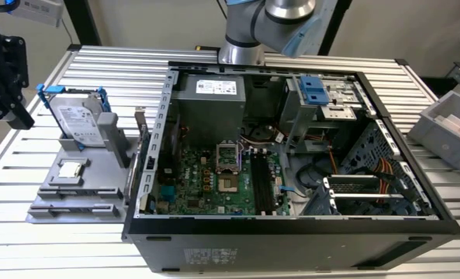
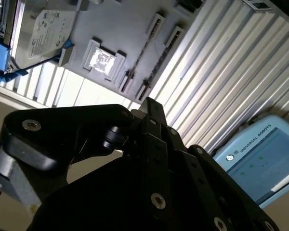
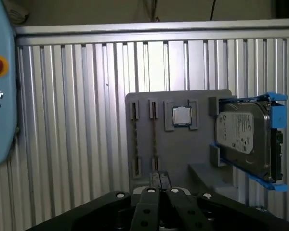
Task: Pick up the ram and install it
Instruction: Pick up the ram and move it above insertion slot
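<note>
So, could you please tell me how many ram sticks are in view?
2: the ram sticks stand on edge in the grey holder; others may be hidden inside the computer case.

Ram (image 3: 153, 138): thin sticks, edge-up in grey tray (image 3: 183, 150) slots.

The arm (image 1: 249, 29) carries its gripper (image 3: 159, 176) pointing downward, jaws pressed together (fingertips meeting).

1. Hard drive (image 3: 243, 134): white printed label on its face; print too fine to make out.
2. Teach pendant (image 2: 262, 154): maker's name in dark lettering on the blue casing.
3. Power supply (image 1: 206, 107): white label on top, wording unreadable.
</note>
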Robot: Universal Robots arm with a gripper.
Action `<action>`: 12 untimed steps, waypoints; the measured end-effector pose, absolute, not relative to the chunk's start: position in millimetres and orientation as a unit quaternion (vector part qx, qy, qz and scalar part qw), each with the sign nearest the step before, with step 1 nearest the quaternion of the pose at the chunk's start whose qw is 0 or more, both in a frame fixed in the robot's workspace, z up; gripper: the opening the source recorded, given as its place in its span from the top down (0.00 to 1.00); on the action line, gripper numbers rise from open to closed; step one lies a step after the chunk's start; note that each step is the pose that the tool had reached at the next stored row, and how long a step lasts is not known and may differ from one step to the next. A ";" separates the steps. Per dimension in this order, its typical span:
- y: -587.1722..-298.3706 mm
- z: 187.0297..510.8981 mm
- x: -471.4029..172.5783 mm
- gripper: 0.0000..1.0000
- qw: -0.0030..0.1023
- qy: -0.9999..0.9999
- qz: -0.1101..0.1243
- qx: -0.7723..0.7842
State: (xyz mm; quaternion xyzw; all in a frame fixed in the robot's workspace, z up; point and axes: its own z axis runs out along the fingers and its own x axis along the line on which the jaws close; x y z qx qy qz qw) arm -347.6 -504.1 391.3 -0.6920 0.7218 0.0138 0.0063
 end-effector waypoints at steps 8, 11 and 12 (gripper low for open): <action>-504.1 391.3 -347.5 1.00 0.006 0.697 0.014 -0.717; -504.1 391.3 -347.5 1.00 0.006 0.695 0.014 -0.719; -504.1 391.3 -347.5 1.00 0.006 0.695 0.014 -0.719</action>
